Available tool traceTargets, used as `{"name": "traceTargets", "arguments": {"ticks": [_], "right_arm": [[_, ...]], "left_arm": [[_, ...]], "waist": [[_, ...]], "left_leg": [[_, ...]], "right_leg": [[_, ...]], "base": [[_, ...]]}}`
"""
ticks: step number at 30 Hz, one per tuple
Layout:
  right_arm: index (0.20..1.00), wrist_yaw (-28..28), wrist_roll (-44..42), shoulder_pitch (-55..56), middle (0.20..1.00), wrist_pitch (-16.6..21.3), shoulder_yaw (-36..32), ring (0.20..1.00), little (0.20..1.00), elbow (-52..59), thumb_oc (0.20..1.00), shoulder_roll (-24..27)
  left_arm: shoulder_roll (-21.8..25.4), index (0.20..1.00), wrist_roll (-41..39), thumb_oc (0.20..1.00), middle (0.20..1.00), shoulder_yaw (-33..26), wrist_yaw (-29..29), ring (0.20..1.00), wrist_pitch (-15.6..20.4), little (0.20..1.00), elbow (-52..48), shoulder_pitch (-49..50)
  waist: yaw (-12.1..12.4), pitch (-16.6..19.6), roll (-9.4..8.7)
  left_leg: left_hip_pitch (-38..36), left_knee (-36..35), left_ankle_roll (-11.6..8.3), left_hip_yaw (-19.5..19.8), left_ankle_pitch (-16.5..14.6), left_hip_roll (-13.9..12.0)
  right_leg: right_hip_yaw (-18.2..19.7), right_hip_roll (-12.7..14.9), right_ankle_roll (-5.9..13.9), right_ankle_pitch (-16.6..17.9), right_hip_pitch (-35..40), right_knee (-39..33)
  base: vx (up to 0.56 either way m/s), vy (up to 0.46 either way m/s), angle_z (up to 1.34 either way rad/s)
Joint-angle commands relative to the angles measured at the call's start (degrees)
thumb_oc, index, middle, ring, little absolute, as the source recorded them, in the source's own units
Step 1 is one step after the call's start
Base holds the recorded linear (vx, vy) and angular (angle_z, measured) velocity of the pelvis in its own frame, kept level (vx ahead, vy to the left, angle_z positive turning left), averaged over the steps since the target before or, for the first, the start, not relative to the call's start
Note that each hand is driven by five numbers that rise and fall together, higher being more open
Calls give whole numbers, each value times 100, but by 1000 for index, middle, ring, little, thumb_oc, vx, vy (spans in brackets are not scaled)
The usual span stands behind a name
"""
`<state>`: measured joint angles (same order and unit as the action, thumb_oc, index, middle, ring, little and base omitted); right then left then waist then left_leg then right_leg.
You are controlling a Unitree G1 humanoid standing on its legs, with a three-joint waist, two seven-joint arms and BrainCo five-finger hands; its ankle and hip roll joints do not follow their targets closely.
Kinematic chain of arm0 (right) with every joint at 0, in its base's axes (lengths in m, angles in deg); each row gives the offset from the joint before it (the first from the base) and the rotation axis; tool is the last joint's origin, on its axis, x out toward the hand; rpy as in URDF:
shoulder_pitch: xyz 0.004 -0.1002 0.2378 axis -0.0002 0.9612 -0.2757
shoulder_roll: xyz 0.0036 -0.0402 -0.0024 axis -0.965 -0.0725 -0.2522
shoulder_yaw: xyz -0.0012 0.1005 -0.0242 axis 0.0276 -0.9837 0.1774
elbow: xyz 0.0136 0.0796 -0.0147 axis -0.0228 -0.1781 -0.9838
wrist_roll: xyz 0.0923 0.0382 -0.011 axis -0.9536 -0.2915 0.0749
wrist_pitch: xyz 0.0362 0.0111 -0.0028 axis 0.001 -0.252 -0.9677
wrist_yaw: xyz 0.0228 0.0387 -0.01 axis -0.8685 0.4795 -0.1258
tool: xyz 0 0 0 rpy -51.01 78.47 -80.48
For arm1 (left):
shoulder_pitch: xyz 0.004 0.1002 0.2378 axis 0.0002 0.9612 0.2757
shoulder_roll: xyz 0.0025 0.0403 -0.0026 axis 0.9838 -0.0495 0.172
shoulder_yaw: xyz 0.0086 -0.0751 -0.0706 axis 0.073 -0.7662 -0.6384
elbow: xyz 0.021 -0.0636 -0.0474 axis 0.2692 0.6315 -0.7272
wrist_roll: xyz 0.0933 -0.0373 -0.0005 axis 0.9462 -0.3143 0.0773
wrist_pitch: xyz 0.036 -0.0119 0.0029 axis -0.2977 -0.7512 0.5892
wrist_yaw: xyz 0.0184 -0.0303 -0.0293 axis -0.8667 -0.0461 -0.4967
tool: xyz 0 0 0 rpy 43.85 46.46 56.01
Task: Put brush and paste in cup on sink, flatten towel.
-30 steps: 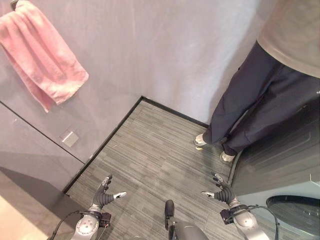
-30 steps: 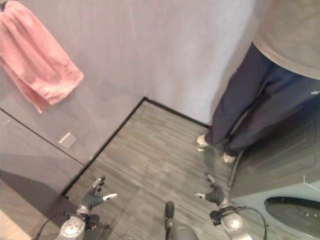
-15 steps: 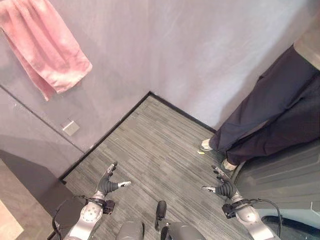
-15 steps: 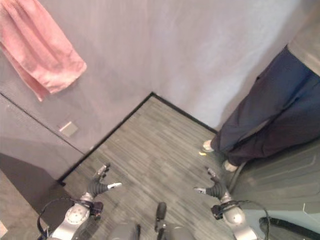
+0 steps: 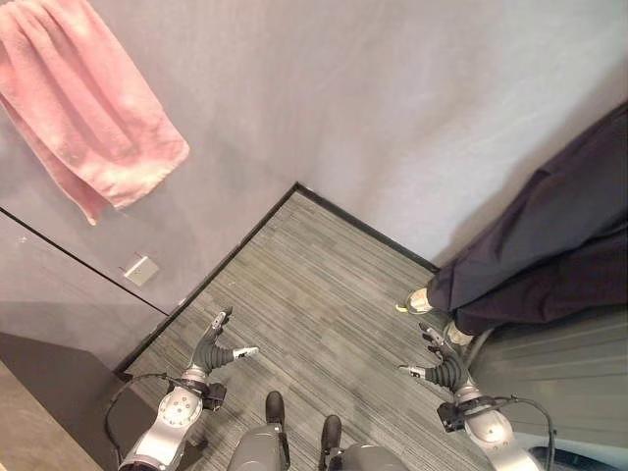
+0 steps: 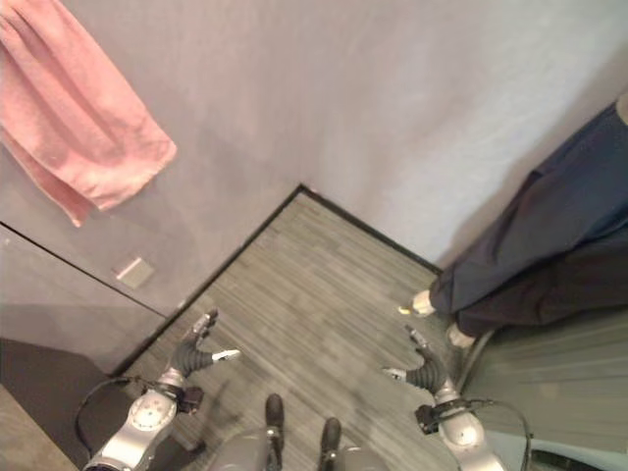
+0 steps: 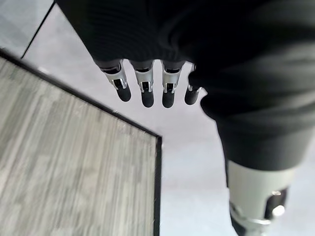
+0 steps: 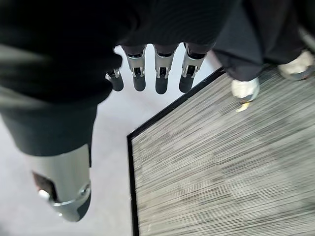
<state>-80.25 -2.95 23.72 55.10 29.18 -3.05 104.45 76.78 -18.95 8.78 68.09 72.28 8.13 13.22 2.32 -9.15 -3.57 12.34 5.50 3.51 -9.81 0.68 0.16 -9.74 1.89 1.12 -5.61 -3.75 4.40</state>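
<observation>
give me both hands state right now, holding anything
Left hand: open, fingers relaxed, holding nothing.
Right hand: open, fingers relaxed, holding nothing.

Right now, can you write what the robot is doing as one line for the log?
left hand: open, empty, over floor | right hand: open, empty | pink terry towel: hanging bunched on wall | person's shoes: by far wall

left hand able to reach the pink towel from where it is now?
Probably not. The left hand is held open at about waist height, while the pink towel hangs high on the wall, well apart; nothing stands between them.
</observation>
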Motion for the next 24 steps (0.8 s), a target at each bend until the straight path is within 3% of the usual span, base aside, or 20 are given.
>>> {"name": "traceTargets", "arguments": {"ticks": [1, 9, 14, 16, 17, 18, 20, 22, 23, 24], "right_arm": [[1000, -29, 75, 87, 1000, 202, 39, 1000, 1000, 160, 1000, -97], [1000, -60, 79, 2, 1000, 216, 119, 1000, 1000, 105, 1000, -156], [1000, -109, 18, -82, 1000, 174, 184, 1000, 1000, 39, 1000, -244], [1000, -124, -13, -108, 1000, 182, 207, 1000, 1000, 63, 1000, -252], [1000, -146, -71, -114, 1000, 202, 203, 1000, 1000, 144, 1000, -221], [1000, -163, -88, -97, 1000, 210, 198, 1000, 1000, 128, 1000, -227], [1000, -167, -97, -70, 1000, 234, 214, 1000, 1000, 231, 1000, -214], [1000, -154, -163, -55, 1000, 259, 221, 1000, 1000, 337, 1000, -157], [1000, -167, -174, -54, 1000, 290, 272, 1000, 1000, 401, 1000, -98], [1000, -170, -146, -51, 1000, 296, 288, 1000, 1000, 443, 1000, -50]], "left_arm": [[300, 1000, 171, 1000, 1000, -88, 44, 1000, 275, 1000, -280, 300], [432, 1000, 198, 1000, 1000, -131, 85, 1000, 297, 1000, -527, 449], [394, 1000, 136, 1000, 1000, -157, 148, 1000, 242, 1000, -588, 578], [384, 1000, 139, 1000, 1000, -166, 146, 1000, 226, 1000, -601, 586], [396, 1000, 175, 1000, 1000, -142, 159, 1000, 188, 1000, -610, 569], [373, 1000, 176, 1000, 1000, -138, 182, 1000, 196, 1000, -621, 563], [335, 1000, 174, 1000, 1000, -170, 182, 1000, 214, 1000, -596, 558], [337, 1000, 157, 1000, 1000, -145, 168, 1000, 209, 1000, -540, 477], [289, 1000, 149, 1000, 1000, -113, 134, 1000, 249, 1000, -405, 370], [284, 1000, 158, 1000, 1000, -92, 115, 1000, 267, 1000, -390, 319]], "waist": [[130, 452, -234], [202, 541, -235], [182, 400, -31], [177, 354, 22], [39, 322, 45], [-11, 333, 57], [-7, 319, 92], [-139, 249, 94], [-168, 172, 36], [-207, 146, 33]], "left_leg": [[373, 613, -329, 118, -297, -114], [170, 501, -149, 235, -468, 105], [-254, 385, 88, 505, -568, 305], [-298, 404, 110, 540, -572, 303], [-398, 383, 115, 718, -532, 355], [-449, 346, 101, 817, -483, 387], [-588, 309, 61, 868, -495, 393], [-668, 369, 5, 1170, -573, 439], [-725, 448, -49, 1371, -686, 518], [-751, 439, -75, 1504, -702, 536]], "right_leg": [[61, 542, 684, 185, 460, 80], [90, 731, 870, 598, 323, 503], [87, 934, 841, 1338, -306, 1953], [-27, 896, 823, 1252, -382, 2181], [361, 362, 764, 969, -605, 2313], [470, 120, 729, 787, -758, 2229], [146, 172, 632, 495, -927, 1890], [482, -43, 577, 390, -1197, 1569], [660, 9, 591, 563, -1222, 882], [875, 21, 627, 667, -1391, 688]], "base": [[100, 151, -6], [51, 111, 4], [41, 184, 11], [28, 105, 29], [94, 57, 26], [144, 100, 21], [145, 51, 57], [160, -61, 50], [176, -106, 71], [207, -126, 117]]}}
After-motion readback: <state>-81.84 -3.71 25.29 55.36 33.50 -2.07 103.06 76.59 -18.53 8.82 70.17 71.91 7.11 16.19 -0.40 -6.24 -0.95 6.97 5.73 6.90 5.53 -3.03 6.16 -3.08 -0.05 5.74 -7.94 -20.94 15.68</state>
